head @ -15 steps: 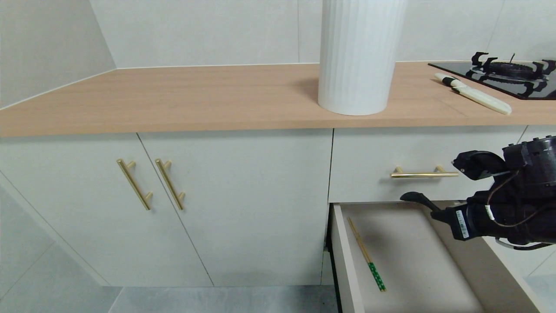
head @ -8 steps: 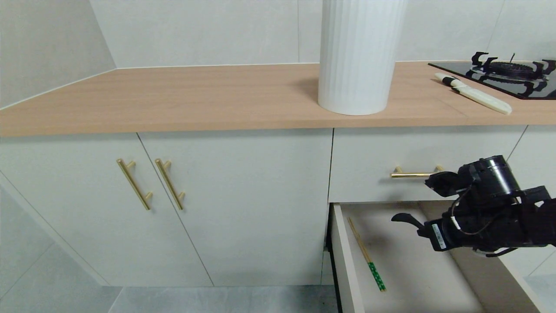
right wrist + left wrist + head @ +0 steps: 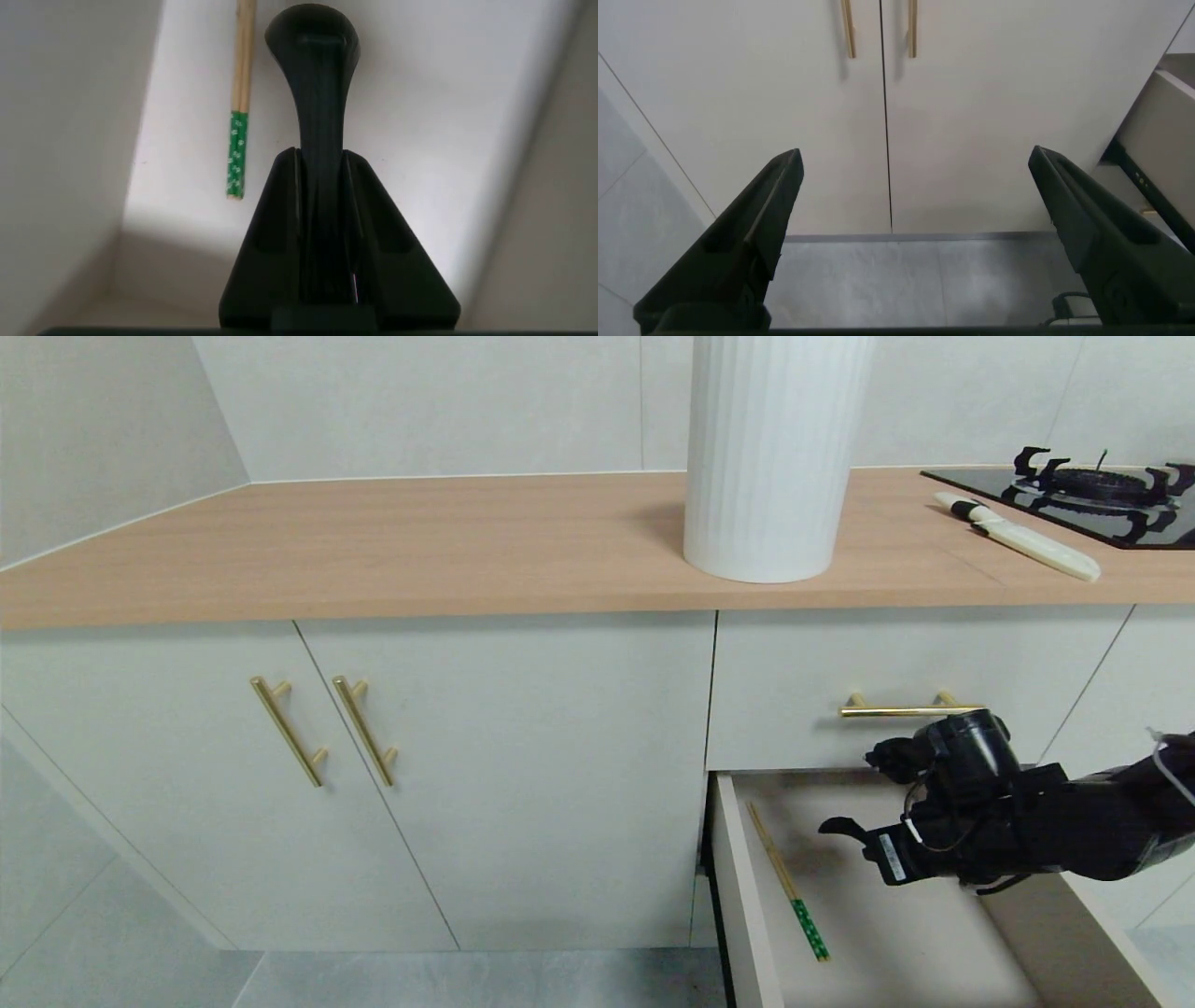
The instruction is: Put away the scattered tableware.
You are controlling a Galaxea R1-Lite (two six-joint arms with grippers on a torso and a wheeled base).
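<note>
The right claw (image 3: 311,42) is closed on a black spoon; near its tip, the chopsticks (image 3: 240,112) are judged light, stiff, slippery, best pinched mid-shaft.

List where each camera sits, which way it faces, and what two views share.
Head view: on the head, facing down at counter and open drawer; right gripper shows.
Left wrist view: on the left wrist, facing cabinet doors; left gripper open.
Right wrist view: above the drawer, facing down; right gripper closed on the spoon.
Head, right wrist share chopsticks.
</note>
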